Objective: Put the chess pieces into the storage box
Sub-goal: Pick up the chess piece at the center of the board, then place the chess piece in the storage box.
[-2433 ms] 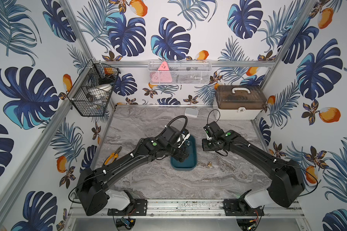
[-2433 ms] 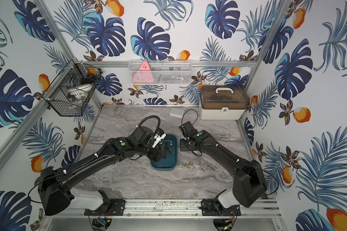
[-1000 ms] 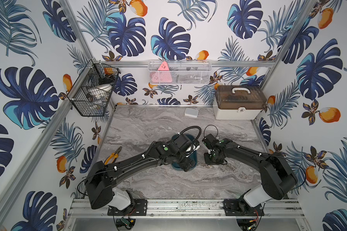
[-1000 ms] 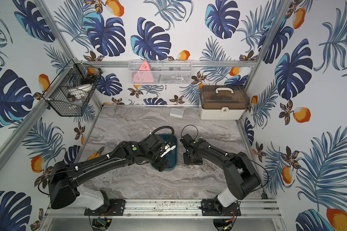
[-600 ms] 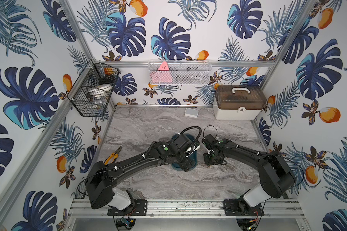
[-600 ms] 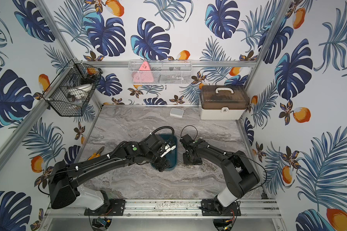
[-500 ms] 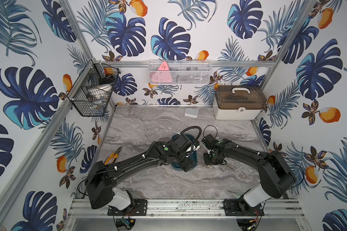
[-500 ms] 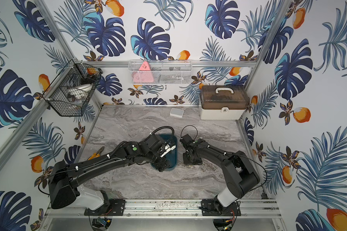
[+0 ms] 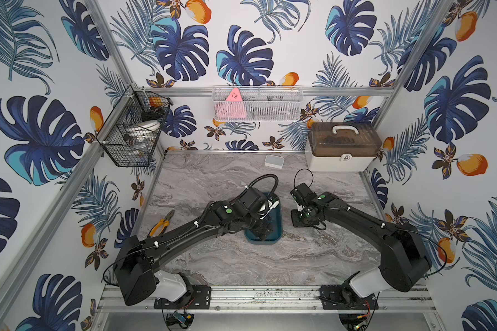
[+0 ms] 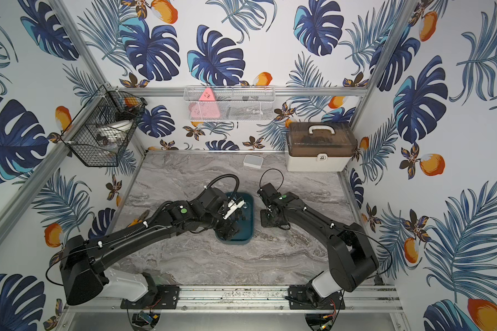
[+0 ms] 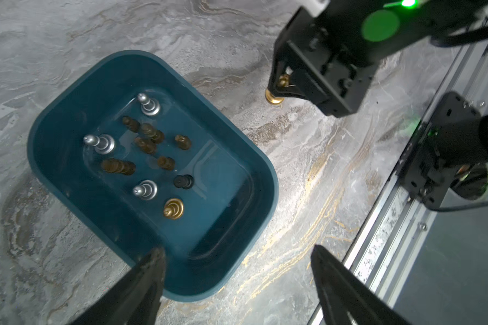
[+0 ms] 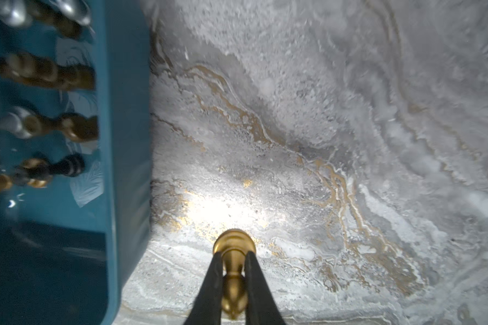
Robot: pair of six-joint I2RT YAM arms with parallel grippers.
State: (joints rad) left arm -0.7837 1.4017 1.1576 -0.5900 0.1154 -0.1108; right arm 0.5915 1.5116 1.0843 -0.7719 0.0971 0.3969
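The right pincer (image 12: 233,270) grips a brass chess piece (image 12: 234,249) above the tabletop (image 12: 350,112), just right of the teal box (image 12: 127,140) holding the other pieces (image 11: 144,146); the left pincer (image 11: 237,249) hangs open over the box. Next, probably: lift above the rim, shift left, release.

Teal storage box (image 11: 268,180) on marble tabletop (image 11: 68,42), silver, brown, black, gold chess pieces (image 11: 150,146) inside. Above, left gripper (image 11: 237,249) spread wide, one fingertip (image 11: 152,261) over near rim. Right of box, right gripper (image 11: 279,90) pinched on brass piece (image 11: 273,98).
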